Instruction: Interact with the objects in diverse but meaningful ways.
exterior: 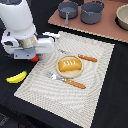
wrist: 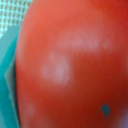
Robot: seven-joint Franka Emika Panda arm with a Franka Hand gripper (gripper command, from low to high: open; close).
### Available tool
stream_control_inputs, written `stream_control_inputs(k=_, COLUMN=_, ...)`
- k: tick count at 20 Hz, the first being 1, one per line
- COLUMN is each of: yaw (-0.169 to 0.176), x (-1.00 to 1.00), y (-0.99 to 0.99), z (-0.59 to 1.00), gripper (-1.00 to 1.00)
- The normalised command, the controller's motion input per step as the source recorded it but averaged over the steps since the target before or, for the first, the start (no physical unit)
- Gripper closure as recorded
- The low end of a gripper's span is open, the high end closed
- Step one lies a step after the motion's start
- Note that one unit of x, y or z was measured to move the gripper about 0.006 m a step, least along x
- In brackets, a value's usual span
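The red round tomato (wrist: pixel 70 65) fills nearly the whole wrist view, very close and blurred. In the exterior view only a sliver of the tomato (exterior: pixel 34 59) shows, at the mat's left edge under the white hand. My gripper (exterior: pixel 32 55) is down over the tomato, and the hand hides the fingers. A teal finger (wrist: pixel 6 85) lies along the tomato's side. The golden scored bread loaf (exterior: pixel 69 65) rests on the round tan plate (exterior: pixel 69 73). The yellow banana (exterior: pixel 16 77) lies on the black table, off the mat.
A woven placemat (exterior: pixel 95 65) carries the plate, with a wooden-handled fork (exterior: pixel 67 80) and knife (exterior: pixel 82 56) on either side. Two grey pots (exterior: pixel 68 10) (exterior: pixel 92 12) and a bowl (exterior: pixel 123 16) stand on a brown board at the back.
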Motion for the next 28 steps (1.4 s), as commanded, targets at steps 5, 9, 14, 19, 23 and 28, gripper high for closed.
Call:
stream_control_inputs(k=5, yaw=-0.028, x=0.48, y=0.0, z=1.0, gripper=1.0)
stream_control_inputs(k=9, yaw=-0.009, x=0.88, y=0.0, z=1.0, gripper=1.0)
stream_control_inputs(k=14, yaw=0.0, x=0.93, y=0.0, z=0.99, gripper=1.0)
stream_control_inputs(k=19, yaw=0.0, x=0.94, y=0.12, z=0.82, gripper=1.0)
stream_control_inputs(k=23, yaw=0.0, x=0.92, y=0.26, z=0.68, gripper=1.0)
stream_control_inputs(k=28, yaw=0.0, x=0.77, y=0.57, z=0.44, gripper=1.0)
